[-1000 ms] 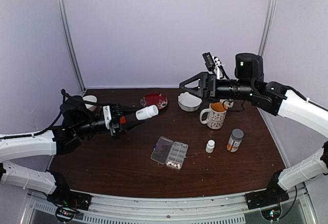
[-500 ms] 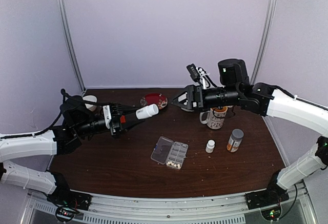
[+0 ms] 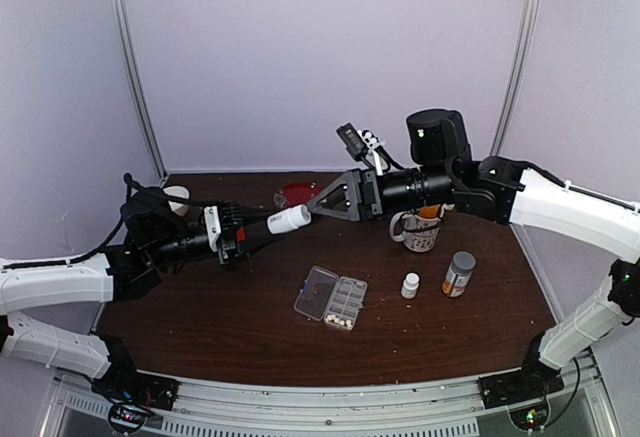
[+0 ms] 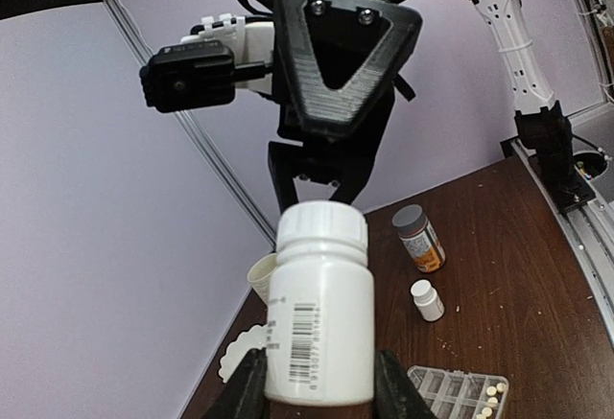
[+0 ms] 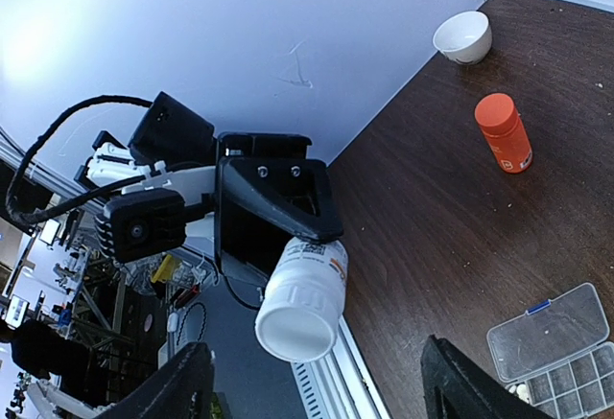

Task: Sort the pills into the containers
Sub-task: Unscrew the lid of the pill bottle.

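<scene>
Several cream pills [image 3: 340, 322] sit in the near-end cells [image 3: 347, 304] of the open pill box [image 3: 318, 292] on the table [image 3: 200, 307]. The left gripper [image 3: 250, 229] clasps a white bottle [image 3: 287, 219]. The right gripper [image 3: 320, 210] has its jaws spread just short of the bottle's cap.

Close view along the left gripper [image 4: 319, 388]: its two black fingers [image 4: 247, 385] clamp the base of a white plastic pill bottle [image 4: 321, 314] with a ribbed white cap and a barcode label. Just beyond the cap hangs the right gripper [image 4: 319, 187], a black triangular frame with its fingers spread apart and pointing at the cap (whether they touch it cannot be told). To the right, on the dark brown wooden table [image 4: 518, 275], stand a grey-capped orange pill bottle [image 4: 419, 239] and, near it, a small white bottle [image 4: 427, 300]. At the bottom right edge lies a clear plastic pill box [image 4: 451, 392] with cream round pills [image 4: 492, 395] in one cell.
</scene>
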Controlling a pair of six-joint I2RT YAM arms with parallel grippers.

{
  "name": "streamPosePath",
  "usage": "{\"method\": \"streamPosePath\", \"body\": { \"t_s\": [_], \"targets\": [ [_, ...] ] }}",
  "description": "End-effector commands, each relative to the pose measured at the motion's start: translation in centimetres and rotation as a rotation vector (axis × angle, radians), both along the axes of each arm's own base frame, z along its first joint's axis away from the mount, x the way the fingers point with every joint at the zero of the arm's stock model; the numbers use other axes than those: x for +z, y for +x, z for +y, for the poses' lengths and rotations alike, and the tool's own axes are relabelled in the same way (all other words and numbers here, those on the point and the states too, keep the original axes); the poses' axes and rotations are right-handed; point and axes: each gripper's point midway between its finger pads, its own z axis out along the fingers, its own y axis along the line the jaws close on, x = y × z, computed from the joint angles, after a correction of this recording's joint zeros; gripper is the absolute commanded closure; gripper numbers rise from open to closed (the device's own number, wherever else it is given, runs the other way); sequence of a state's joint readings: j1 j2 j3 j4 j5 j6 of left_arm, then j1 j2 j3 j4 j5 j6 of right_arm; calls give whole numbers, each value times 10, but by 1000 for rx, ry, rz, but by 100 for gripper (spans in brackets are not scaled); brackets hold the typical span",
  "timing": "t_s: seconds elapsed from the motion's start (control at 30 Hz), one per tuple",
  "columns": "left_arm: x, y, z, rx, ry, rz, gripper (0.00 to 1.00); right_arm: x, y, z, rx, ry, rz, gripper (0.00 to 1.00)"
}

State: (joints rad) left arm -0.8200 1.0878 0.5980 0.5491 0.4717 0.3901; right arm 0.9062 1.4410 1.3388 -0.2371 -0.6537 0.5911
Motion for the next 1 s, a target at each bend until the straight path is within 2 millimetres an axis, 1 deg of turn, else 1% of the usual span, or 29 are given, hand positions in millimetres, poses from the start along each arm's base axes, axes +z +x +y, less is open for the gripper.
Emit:
{"method": "streamPosePath", "body": {
  "t_s": [0.0, 0.2, 0.5, 0.73, 0.87, 0.97],
  "targets": [
    [14, 3, -1, 10, -29, -37, 92, 6, -2, 8, 24, 2, -6, 26],
    [14, 2, -1, 10, -24, -40, 92, -1, 3, 15, 13, -36, 7, 34],
    [9, 4, -2, 17, -6, -37, 92, 1, -4, 23, 51, -38, 3, 38],
    [8, 5, -2, 20, 0, -36, 92, -5, -7, 28, 72, -60, 12, 50],
    [8, 5, -1, 22, 0, -37, 92, -10, -7, 29, 73, -84, 14, 52],
    [8, 4, -1, 22, 1, -36, 92, -11, -8, 30, 77, -91, 11, 62]
  ]
}}
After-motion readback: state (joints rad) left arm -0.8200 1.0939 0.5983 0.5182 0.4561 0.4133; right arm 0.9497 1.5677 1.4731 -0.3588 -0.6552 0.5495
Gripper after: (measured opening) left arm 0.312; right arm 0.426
